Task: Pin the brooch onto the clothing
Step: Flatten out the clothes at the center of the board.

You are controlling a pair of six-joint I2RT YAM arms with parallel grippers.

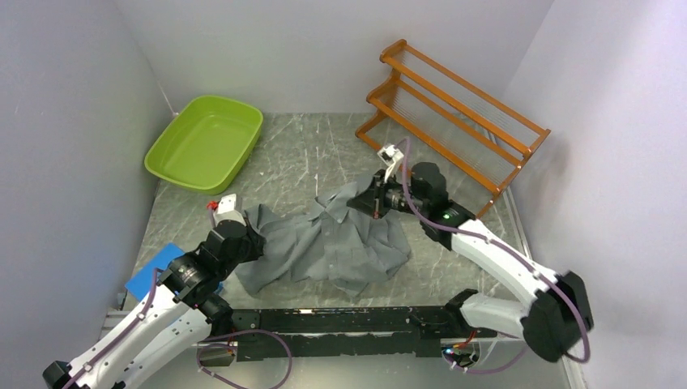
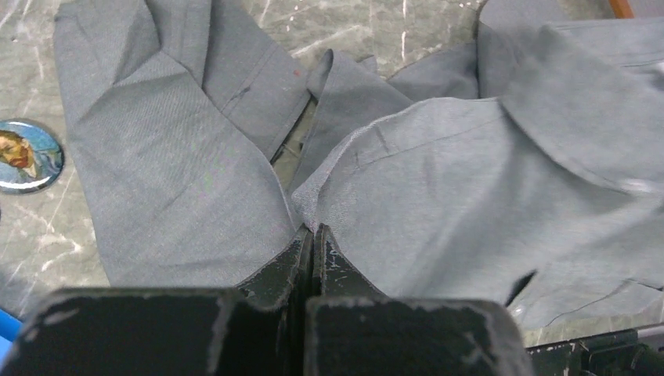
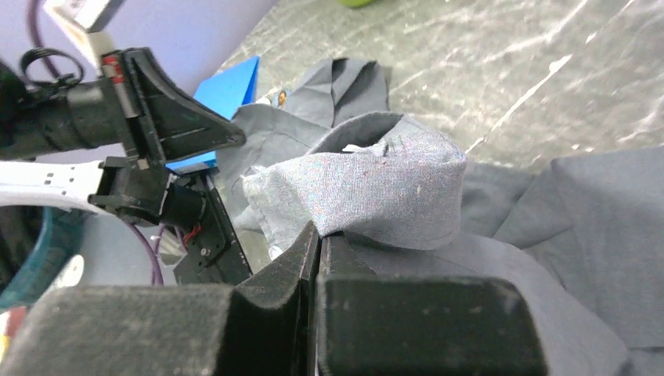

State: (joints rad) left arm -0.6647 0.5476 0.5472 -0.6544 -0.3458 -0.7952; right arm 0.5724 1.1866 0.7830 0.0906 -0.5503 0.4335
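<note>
Top external: the shirt [image 1: 332, 239] lies crumpled on the counter [image 1: 324, 154]. Left wrist: my left claw [image 2: 312, 235] is clamped on a shirt fold, with the brooch [image 2: 27, 154] flat on the counter just beside the fabric. Right wrist: my right claw [image 3: 317, 235] pinches a raised fold.

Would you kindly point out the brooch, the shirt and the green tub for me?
brooch [image 2: 27, 154]: left wrist view, on its portrait face.
shirt [image 1: 340, 243]: top view, on the front panel.
green tub [image 1: 206, 144]: top view, on its bare floor.
</note>
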